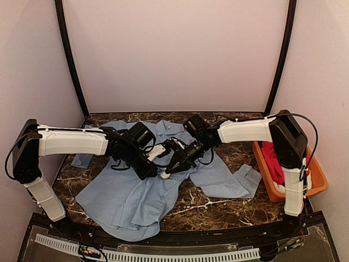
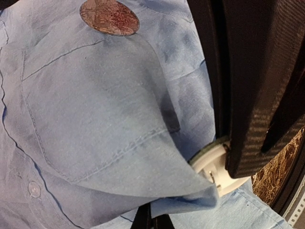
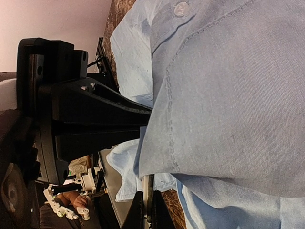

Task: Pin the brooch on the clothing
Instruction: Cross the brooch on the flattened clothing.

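The clothing, a light blue shirt, lies spread on the marble table. Both grippers meet over its chest. In the left wrist view my left gripper is shut on a raised fold of the shirt beside the pocket. The brooch, a round white disc, sits just behind that fold, clamped in the black fingers of my right gripper. The right wrist view shows the brooch edge-on in my right gripper, tucked under the lifted cloth. From above, the brooch shows between left gripper and right gripper.
An orange bin with a red garment stands at the table's right edge. Bare marble table shows in front of the shirt. A sleeve with its cuff reaches toward the bin. Pale walls close in the back and sides.
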Robot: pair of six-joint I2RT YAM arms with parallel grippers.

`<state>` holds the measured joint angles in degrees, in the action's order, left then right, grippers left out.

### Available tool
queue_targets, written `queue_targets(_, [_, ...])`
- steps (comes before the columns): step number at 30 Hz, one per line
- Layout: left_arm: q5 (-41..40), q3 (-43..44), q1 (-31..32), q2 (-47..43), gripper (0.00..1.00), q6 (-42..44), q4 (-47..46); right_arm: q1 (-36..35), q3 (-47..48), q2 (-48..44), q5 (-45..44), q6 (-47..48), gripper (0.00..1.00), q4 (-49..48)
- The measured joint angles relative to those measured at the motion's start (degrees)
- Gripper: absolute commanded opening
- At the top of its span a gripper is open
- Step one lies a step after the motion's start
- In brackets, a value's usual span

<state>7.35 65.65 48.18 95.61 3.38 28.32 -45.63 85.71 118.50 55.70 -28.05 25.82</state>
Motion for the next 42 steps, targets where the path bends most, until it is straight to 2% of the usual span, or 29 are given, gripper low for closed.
queue_targets(23, [0.7,-0.2,0.0,-0.9,0.01,-0.2,-1.5,-3.0,5.0,3.3,-0.2,3.1,0.00,3.2])
queue_targets(33, [1.7,-1.5,-0.1,-2.8,0.30,-1.1,-2.1,-3.1,4.8,3.3,2.3,3.7,0.00,2.9])
queue_targets(42, [7.1,-4.0,-0.7,-6.9,0.42,-0.5,-3.9,-3.1,3.3,3.3,9.8,5.5,0.00,2.0])
